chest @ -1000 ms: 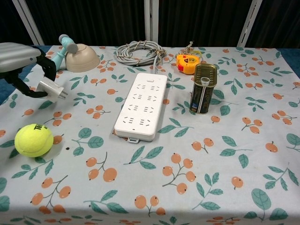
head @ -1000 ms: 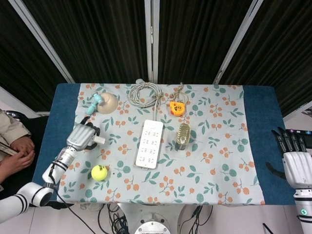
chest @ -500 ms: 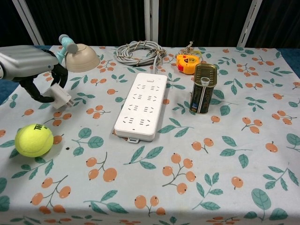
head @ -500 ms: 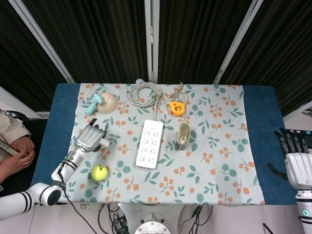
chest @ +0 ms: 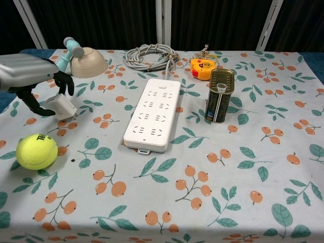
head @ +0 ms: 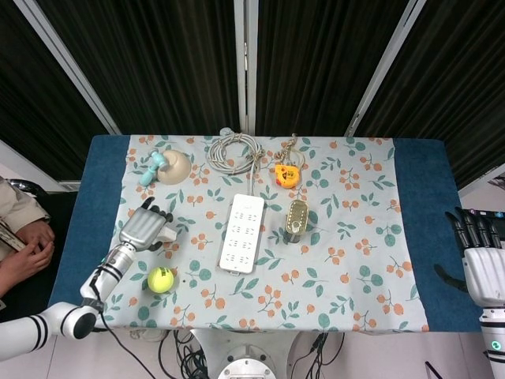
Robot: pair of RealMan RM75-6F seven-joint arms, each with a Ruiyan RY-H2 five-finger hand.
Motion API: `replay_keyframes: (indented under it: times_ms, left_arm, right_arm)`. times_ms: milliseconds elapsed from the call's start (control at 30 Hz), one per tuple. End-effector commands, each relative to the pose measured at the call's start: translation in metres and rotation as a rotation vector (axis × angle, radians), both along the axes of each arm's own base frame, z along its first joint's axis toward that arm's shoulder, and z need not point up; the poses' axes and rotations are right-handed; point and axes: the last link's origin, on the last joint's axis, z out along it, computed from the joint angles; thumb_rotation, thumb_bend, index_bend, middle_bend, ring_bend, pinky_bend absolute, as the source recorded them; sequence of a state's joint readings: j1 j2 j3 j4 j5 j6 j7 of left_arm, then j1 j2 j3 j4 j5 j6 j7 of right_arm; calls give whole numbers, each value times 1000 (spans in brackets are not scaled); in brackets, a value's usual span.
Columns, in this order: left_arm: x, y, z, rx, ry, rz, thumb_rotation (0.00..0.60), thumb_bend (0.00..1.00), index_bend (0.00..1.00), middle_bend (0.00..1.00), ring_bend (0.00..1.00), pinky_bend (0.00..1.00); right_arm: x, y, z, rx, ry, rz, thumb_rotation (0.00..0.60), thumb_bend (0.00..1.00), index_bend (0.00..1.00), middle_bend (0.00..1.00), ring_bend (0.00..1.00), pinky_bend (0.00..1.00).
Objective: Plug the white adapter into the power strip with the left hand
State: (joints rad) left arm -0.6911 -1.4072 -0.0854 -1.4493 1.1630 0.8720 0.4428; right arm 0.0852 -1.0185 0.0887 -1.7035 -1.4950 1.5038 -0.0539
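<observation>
The left robot hand [chest: 33,81] has opened its fingers, letting go of the white adapter [chest: 62,107], low over the bench [head: 418,229], well left of the power strip [chest: 152,114]. A tennis ball [chest: 36,151] lies near. The right robot hand [head: 483,260] hangs empty, fingers spread.

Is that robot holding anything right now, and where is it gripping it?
No: the left hand has let go of the white adapter.
</observation>
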Motion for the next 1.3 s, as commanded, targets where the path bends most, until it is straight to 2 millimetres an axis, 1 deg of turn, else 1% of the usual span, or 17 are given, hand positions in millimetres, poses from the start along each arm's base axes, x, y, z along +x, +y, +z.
replay_keyframes:
  times_ms: [33,167,367,433,567,767,967,1300]
  left_arm:
    - [-4,-7,3,-14,-73,48,600,200,280,341,222,94]
    - [-9,-12,2,13,-258,118,600,190,293,338,222,101]
    - [-24,-15,-9,58,-492,206,600,208,372,370,222,138]
    - [-27,-15,-13,64,-530,215,600,218,382,374,222,159]
    - [-34,-16,-21,70,-553,218,600,225,383,378,222,161]
    - [-40,-15,-27,80,-578,229,600,228,382,379,222,160]
    - [-45,-15,-31,84,-607,249,600,274,408,418,243,162]
    - [-52,-13,-32,81,-591,260,600,311,450,439,249,164]
  right_arm:
    - [0,0,0,0,1,1,600,100,0,0,0,0]
    - [1,-1,1,-2,3,5,600,99,0,0,0,0]
    - [3,-2,3,-4,9,13,600,99,0,0,0,0]
    - [4,-2,4,-5,11,15,600,99,0,0,0,0]
    - [4,-2,4,-6,11,16,600,99,0,0,0,0]
    - [4,0,4,-10,10,14,600,100,0,0,0,0]
    - [5,0,3,-7,8,12,600,99,0,0,0,0]
    - [6,0,3,-6,7,11,600,99,0,0,0,0]
